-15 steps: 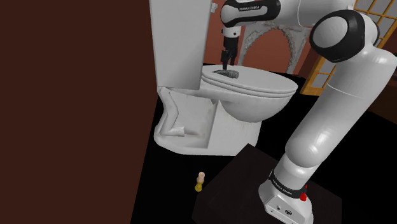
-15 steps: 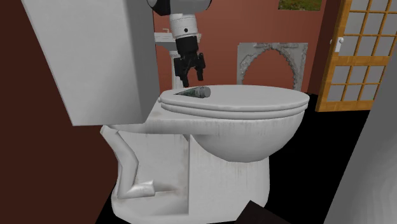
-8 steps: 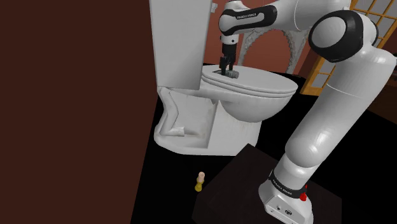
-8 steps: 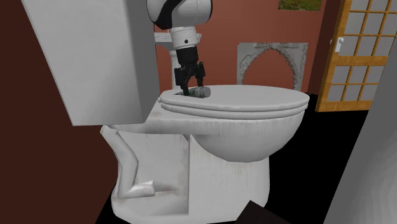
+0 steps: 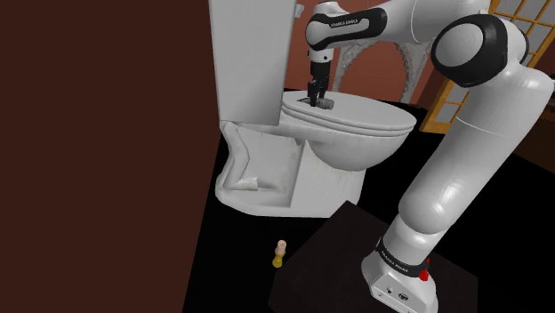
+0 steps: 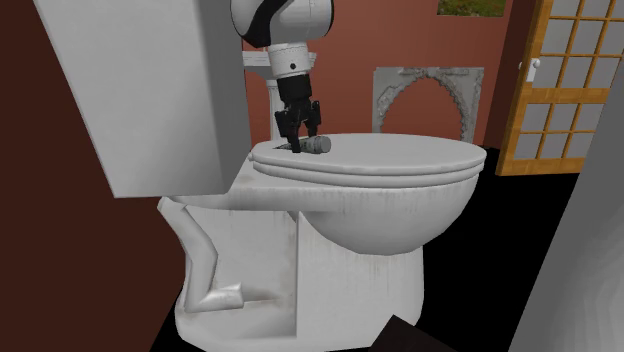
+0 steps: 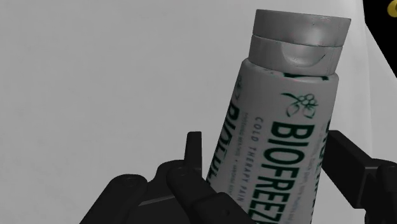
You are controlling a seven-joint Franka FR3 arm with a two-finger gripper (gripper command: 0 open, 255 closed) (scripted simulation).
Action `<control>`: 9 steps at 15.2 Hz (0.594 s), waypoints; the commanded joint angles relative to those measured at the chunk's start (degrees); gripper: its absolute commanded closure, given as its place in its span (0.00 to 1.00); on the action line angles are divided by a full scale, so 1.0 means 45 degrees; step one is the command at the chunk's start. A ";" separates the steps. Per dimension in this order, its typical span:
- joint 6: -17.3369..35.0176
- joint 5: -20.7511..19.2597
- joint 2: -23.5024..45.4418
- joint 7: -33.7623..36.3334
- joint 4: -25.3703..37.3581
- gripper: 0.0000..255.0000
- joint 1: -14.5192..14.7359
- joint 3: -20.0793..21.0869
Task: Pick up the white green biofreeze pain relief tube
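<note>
The Biofreeze tube (image 7: 280,121) is white with green lettering and a grey cap. It lies on the closed white toilet lid (image 5: 360,116), near the hinge end by the tank. My black gripper (image 7: 270,156) comes straight down on it, and its two fingers stand on either side of the tube's body, but it is not yet shut on the tube. In the shoulder view the gripper (image 5: 315,98) stands upright over the tube (image 5: 326,103), whose cap end sticks out beside the fingers. The second exterior view gives the same picture of gripper (image 6: 300,143), tube (image 6: 317,146) and lid (image 6: 400,158).
The tall white tank (image 5: 253,53) rises right beside the gripper. A dark brown wall (image 5: 98,151) covers the shoulder view's left. A small yellow bottle (image 5: 279,255) stands on the black floor near my stand (image 5: 347,258). A wooden lattice door (image 6: 560,85) is at the back.
The gripper came down from above the lid onto the tube, and its fingers have drawn in but not yet shut on it. The tube still rests on the lid.
</note>
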 commanded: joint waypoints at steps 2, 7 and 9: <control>0.0001 -0.0002 -0.0020 0.0013 -0.0028 1.00 0.0007 0.0007; -0.0848 0.0025 0.0017 -0.0119 0.0867 1.00 0.0018 0.0018; -0.1192 0.0036 0.0053 -0.0174 0.1251 1.00 0.0021 0.0021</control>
